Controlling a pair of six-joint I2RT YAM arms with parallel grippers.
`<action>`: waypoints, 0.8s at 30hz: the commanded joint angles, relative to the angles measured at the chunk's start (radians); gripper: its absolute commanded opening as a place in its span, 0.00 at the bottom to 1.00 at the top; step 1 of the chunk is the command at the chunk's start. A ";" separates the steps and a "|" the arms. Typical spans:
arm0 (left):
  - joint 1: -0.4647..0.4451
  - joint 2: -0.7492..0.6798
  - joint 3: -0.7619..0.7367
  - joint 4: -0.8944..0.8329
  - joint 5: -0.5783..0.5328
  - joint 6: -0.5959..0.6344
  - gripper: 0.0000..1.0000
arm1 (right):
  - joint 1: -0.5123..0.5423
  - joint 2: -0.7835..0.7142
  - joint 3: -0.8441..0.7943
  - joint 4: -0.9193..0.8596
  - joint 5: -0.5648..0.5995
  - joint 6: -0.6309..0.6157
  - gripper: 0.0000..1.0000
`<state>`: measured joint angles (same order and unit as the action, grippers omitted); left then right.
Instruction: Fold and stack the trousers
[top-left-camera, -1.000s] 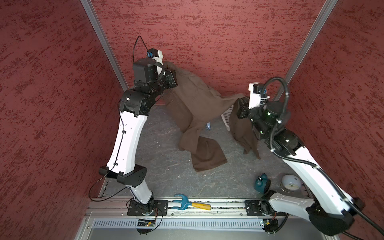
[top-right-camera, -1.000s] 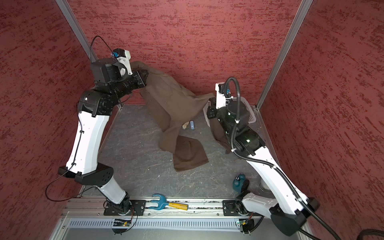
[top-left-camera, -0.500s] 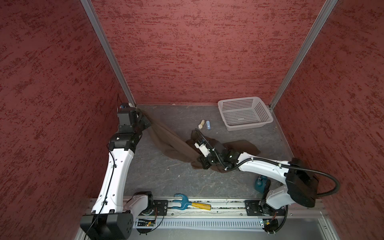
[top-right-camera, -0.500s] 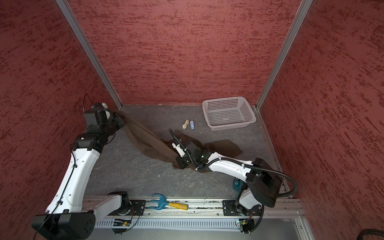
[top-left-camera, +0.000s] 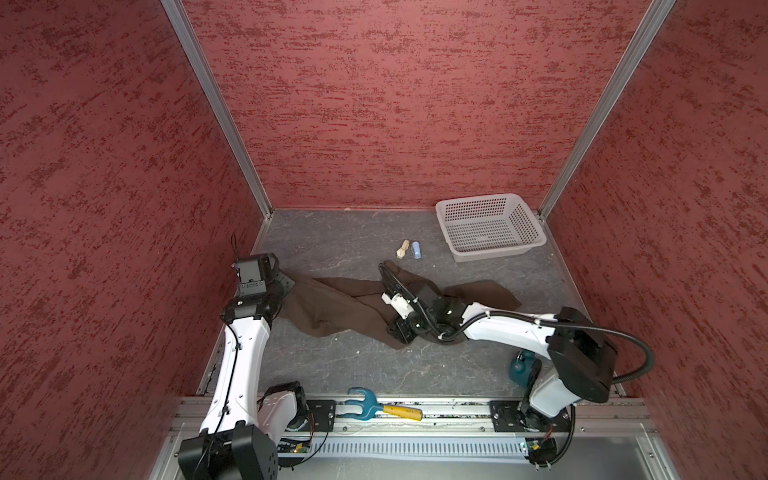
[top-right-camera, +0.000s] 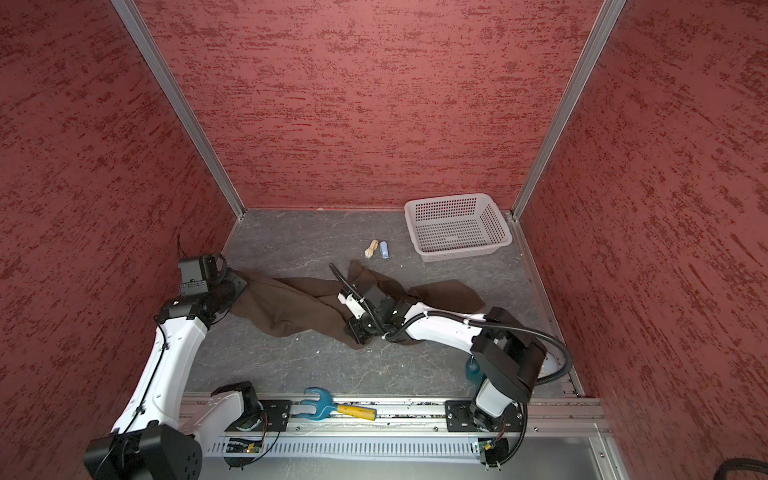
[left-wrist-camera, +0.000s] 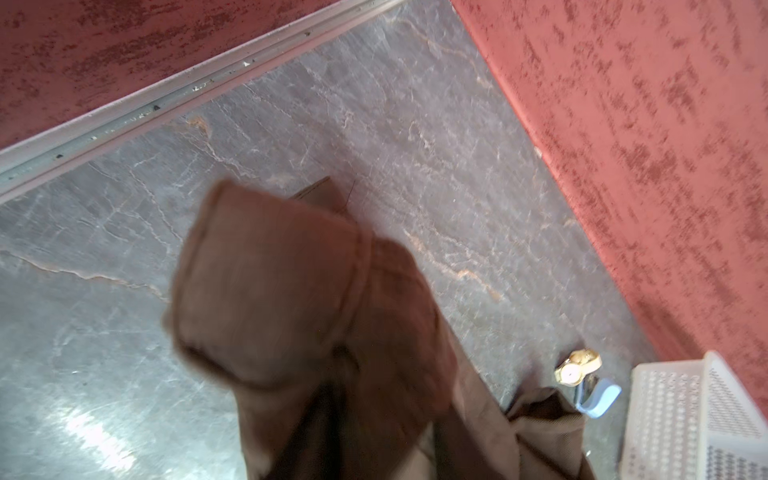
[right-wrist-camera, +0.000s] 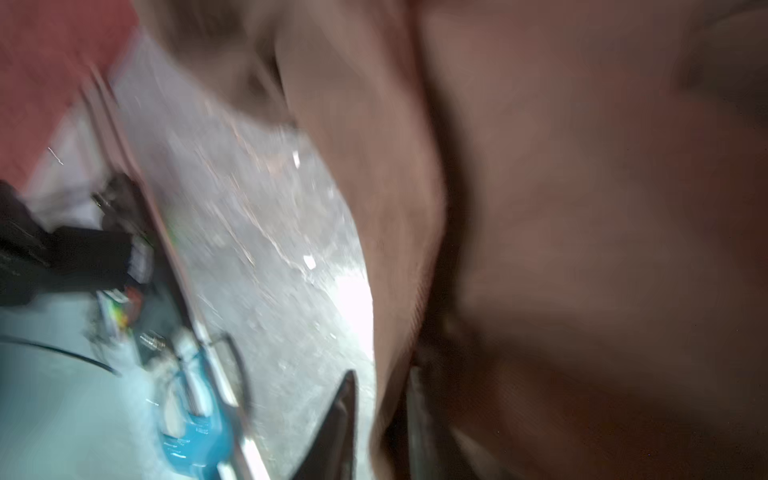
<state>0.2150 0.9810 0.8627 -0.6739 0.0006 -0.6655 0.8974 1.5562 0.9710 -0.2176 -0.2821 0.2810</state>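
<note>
Spanning left pincer (top-left-camera: 286, 287), right pincer (top-left-camera: 397, 332): trousers (top-left-camera: 332, 307)

Right wrist view motion-blurred, trousers (right-wrist-camera: 582, 208) smeared, white basket (left-wrist-camera: 673, 411) cut off in left wrist view

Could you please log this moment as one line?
trousers: unfolded on table | left gripper: at one end | right gripper: mid-cloth | grips: unclear

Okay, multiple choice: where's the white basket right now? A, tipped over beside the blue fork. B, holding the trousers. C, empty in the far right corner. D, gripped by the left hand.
C: the white basket stands upright with nothing in it at the far right corner, apart from the trousers lying on the table.
</note>
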 joint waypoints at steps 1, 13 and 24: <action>0.015 -0.053 0.046 -0.062 0.011 0.004 0.63 | -0.095 -0.151 0.054 0.000 0.078 -0.005 0.40; 0.024 0.013 0.098 0.038 0.289 -0.058 0.07 | -0.253 -0.044 0.124 0.010 0.231 -0.026 0.00; -0.311 0.632 0.410 -0.039 0.127 0.043 0.34 | -0.293 0.250 0.264 -0.034 0.144 0.053 0.60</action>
<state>-0.1123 1.5402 1.2190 -0.6861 0.1577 -0.6392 0.6281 1.7889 1.1988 -0.2749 -0.0959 0.3004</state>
